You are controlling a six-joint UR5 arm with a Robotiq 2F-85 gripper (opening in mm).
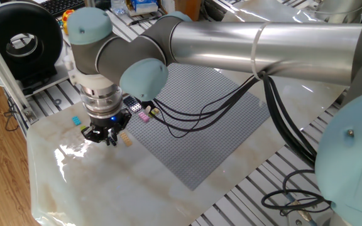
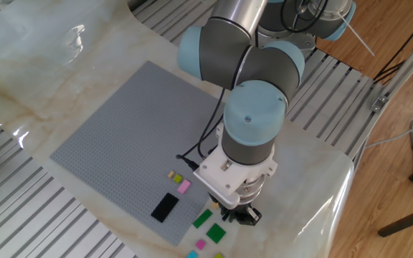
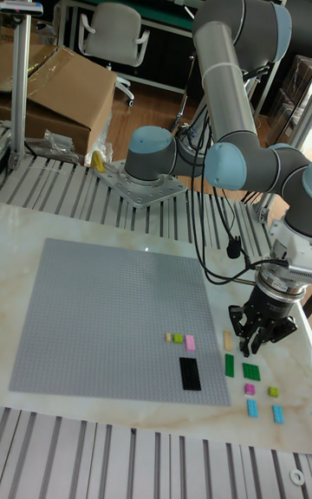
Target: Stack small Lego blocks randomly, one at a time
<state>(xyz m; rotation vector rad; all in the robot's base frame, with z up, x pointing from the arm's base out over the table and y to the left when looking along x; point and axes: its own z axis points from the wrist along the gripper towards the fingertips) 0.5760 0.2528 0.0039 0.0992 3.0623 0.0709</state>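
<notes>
The small Lego blocks lie loose near the corner of the grey baseplate [image 3: 104, 317]. A tan block [image 3: 228, 340], two green ones [image 3: 230, 365] [image 3: 251, 370], a pink one [image 3: 250, 389] and cyan ones [image 3: 252, 408] sit on the marble. On the plate are a black block [image 3: 189, 373], a pink one [image 3: 190, 342] and a lime one [image 3: 178, 339]. My gripper [image 3: 253, 342] points down, low over the marble just beside the tan block [image 1: 127, 140]. Its fingertips [image 1: 108, 139] are close together, and whether they hold anything is hidden. The wrist covers most of the gripper [image 2: 242, 213] in the other fixed view.
The arm's black cable [image 1: 187, 116] loops over the baseplate [image 1: 200, 119]. Slotted aluminium rails [image 2: 77, 222] border the marble top. A black spool [image 1: 24, 44] stands past the table's left corner. The marble's edge [image 2: 314, 222] runs close behind the gripper.
</notes>
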